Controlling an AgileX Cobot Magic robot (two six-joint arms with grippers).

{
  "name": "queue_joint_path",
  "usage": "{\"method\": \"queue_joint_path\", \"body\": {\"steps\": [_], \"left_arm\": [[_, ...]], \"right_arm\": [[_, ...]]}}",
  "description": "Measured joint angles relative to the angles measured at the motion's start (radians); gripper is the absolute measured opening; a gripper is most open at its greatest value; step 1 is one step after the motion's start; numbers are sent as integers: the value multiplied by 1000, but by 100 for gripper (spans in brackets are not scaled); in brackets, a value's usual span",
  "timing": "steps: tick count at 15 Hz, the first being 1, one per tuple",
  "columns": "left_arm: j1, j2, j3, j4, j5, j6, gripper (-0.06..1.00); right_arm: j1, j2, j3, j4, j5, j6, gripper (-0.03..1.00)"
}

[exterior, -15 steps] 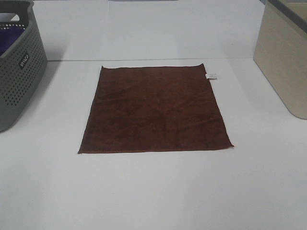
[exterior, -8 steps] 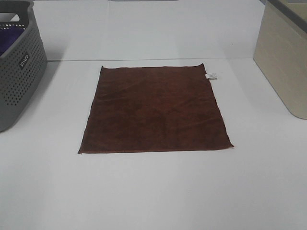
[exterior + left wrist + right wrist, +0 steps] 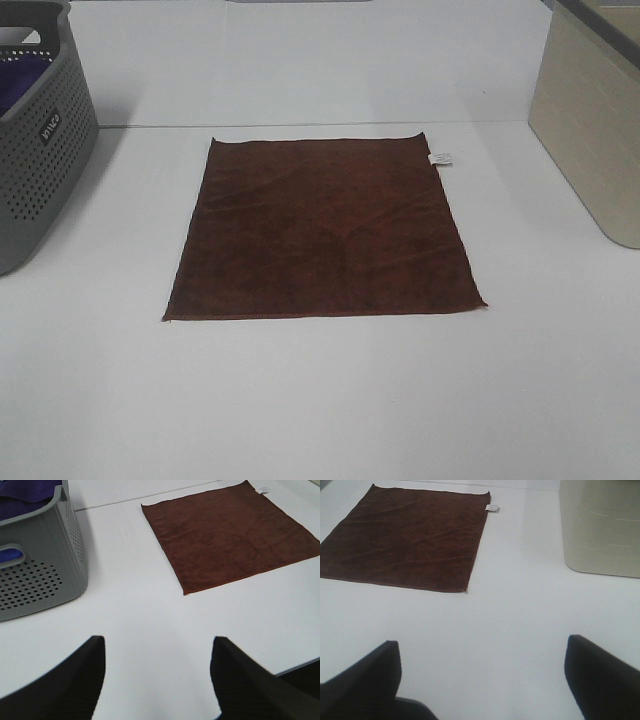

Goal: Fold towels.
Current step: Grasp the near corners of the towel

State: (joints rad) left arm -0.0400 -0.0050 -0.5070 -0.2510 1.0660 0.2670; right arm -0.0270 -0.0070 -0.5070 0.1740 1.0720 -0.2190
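One dark reddish-brown towel [image 3: 322, 232] lies spread flat in the middle of the white table, its small white tag [image 3: 441, 158] at the far right corner. No arm shows in the exterior high view. In the left wrist view my left gripper [image 3: 157, 652] hangs open over bare table, well short of the towel [image 3: 231, 535]. In the right wrist view my right gripper [image 3: 482, 655] is open too, wide, with the towel [image 3: 405, 537] some way ahead of it. Nothing sits between either pair of fingers.
A grey perforated basket [image 3: 35, 150] holding a purple cloth [image 3: 27, 489] stands at the left edge. A beige bin [image 3: 595, 120] stands at the right. White table surface surrounds the towel on all sides.
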Motion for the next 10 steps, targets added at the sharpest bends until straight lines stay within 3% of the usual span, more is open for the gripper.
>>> {"method": "queue_joint_path", "body": {"steps": [10], "left_arm": [[0,0,0,0,0,0,59]], "right_arm": [[0,0,0,0,0,0,83]]}}
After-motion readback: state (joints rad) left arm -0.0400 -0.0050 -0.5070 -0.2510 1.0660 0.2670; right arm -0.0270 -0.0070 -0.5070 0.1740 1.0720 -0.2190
